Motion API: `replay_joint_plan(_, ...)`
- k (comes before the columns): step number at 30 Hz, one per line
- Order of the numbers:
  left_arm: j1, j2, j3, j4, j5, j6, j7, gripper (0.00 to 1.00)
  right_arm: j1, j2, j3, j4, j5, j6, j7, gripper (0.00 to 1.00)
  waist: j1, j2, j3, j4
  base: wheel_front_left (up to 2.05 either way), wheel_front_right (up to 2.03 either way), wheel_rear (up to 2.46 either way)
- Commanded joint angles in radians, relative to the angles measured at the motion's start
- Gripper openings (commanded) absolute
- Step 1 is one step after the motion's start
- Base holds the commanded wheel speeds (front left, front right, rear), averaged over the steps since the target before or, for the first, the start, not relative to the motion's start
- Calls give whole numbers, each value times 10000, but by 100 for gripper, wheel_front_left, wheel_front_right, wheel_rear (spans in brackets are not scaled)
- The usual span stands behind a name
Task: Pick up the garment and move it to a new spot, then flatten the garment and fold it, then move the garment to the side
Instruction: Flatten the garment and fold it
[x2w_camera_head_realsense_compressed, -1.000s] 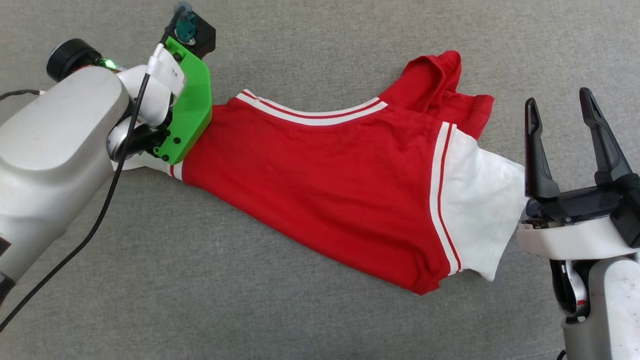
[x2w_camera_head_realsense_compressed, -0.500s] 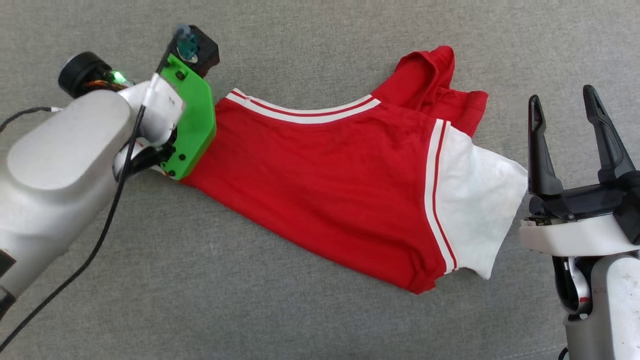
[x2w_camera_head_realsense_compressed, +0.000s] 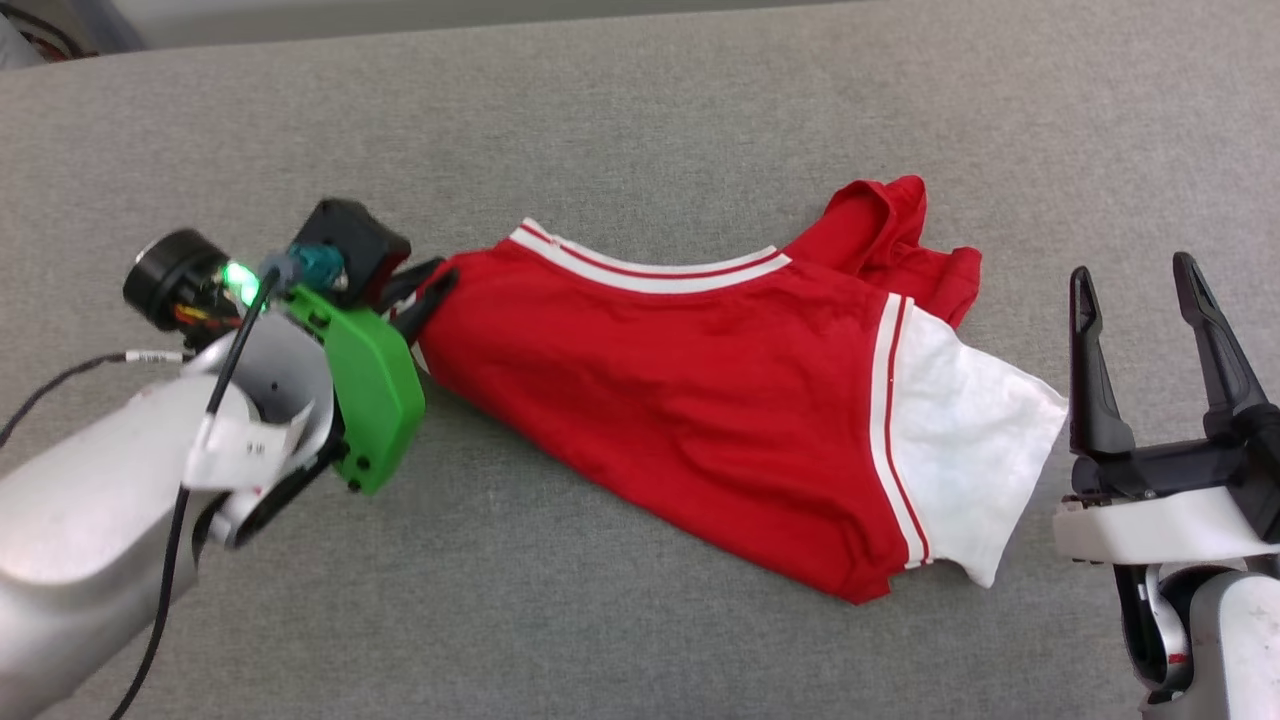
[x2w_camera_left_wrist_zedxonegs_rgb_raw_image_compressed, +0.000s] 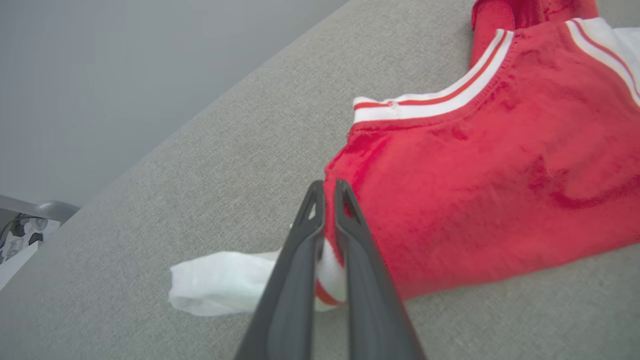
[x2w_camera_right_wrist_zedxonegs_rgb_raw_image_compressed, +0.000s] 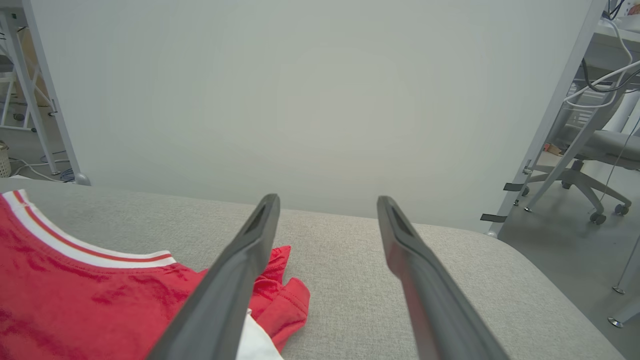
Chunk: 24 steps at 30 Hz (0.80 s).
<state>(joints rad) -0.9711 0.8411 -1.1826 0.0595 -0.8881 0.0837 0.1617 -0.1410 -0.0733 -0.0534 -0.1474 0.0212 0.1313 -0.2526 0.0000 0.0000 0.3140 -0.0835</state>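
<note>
The red T-shirt garment (x2w_camera_head_realsense_compressed: 680, 400) lies crumpled across the grey fabric surface (x2w_camera_head_realsense_compressed: 560, 620), its white right sleeve (x2w_camera_head_realsense_compressed: 970, 450) spread toward my right gripper. My left gripper (x2w_camera_head_realsense_compressed: 432, 285) is shut on the garment's left edge. In the left wrist view its fingers (x2w_camera_left_wrist_zedxonegs_rgb_raw_image_compressed: 325, 195) pinch the garment (x2w_camera_left_wrist_zedxonegs_rgb_raw_image_compressed: 475, 170) at the striped sleeve seam, and the white left sleeve (x2w_camera_left_wrist_zedxonegs_rgb_raw_image_compressed: 220, 285) trails behind them on the surface. My right gripper (x2w_camera_head_realsense_compressed: 1133, 270) stands open just right of the white sleeve, holding nothing. The right wrist view shows the same open gripper (x2w_camera_right_wrist_zedxonegs_rgb_raw_image_compressed: 327, 200) beside the garment (x2w_camera_right_wrist_zedxonegs_rgb_raw_image_compressed: 75, 295).
The grey surface's far edge (x2w_camera_head_realsense_compressed: 640, 25) runs along the top of the head view, with a pale wall (x2w_camera_right_wrist_zedxonegs_rgb_raw_image_compressed: 300, 100) behind it. An office chair (x2w_camera_right_wrist_zedxonegs_rgb_raw_image_compressed: 600, 145) and a table leg (x2w_camera_right_wrist_zedxonegs_rgb_raw_image_compressed: 555, 115) stand off the surface's right end. A black cable (x2w_camera_head_realsense_compressed: 165, 590) hangs along my left arm.
The head camera has shifted, so the far edge now shows. My left wrist has drawn back toward me and turned, now shut on the garment, bunching its left end. The right gripper stays open.
</note>
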Motion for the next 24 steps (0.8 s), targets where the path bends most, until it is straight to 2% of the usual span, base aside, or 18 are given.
replay_joint_plan(1,347,240,16,-398,185,284,-82,0,160,27,-38,-5,-72,-6,-92,100,0,0,-595,492,0,0,0)
replay_joint_plan(6,1429,1326,-44,-2854,334,1825,-158,0,477,65,-183,-13,-87,-6,-92,100,0,0,-984,746,0,0,0)
replay_joint_plan(11,2119,2049,-206,-4708,553,2891,-19,0,642,97,-286,-52,-89,-6,-92,100,0,0,-1134,866,0,0,0)
replay_joint_plan(12,2248,2261,-257,-5445,722,3229,81,0,694,119,-337,-110,-86,-6,-92,100,0,0,-1130,908,0,0,0)
replay_joint_plan(16,2118,2338,-263,-5666,940,3294,215,0,630,139,-276,-154,-73,-6,-92,100,0,0,-1003,829,0,0,0)
replay_joint_plan(24,1354,2083,-58,-5009,1108,2719,380,0,197,158,-165,-281,-55,-6,-92,100,0,0,-241,195,0,0,0)
